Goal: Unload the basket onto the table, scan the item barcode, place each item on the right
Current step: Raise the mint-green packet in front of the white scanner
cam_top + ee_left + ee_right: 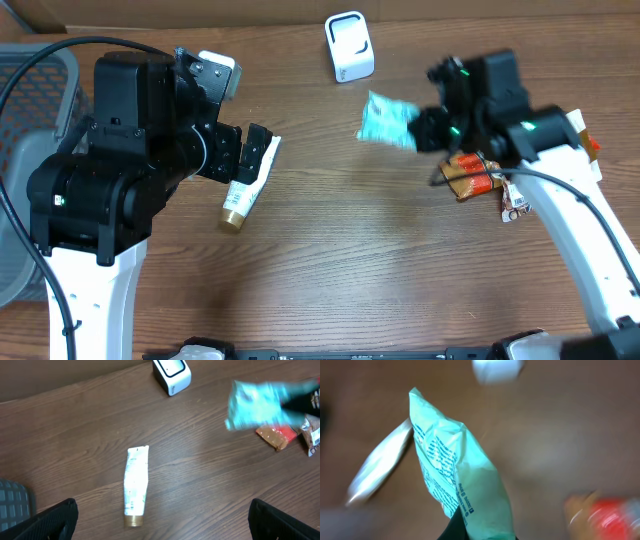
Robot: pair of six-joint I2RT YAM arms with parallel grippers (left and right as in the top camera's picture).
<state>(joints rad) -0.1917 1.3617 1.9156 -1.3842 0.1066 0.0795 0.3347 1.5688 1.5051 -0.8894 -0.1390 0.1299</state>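
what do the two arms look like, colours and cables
Both arms pair bulky black joint housings with smooth white link shells. The left arm has a black cable looping beside it; the right arm has a thin black cable along its white link and small green lights. The left end effector is black.

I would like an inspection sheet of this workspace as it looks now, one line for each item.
Surface: brown wooden table.
Job's things: white scanner at the far edge; teal packet held in the air near it, blurred.
Clutter: white tube with gold cap, lying flat; orange snack packets beneath the right arm.
Grippers: left gripper open above the tube; right gripper shut on the teal packet.
Cables: black cable arcs over the left arm.
Surroundings: grey basket at the left edge.
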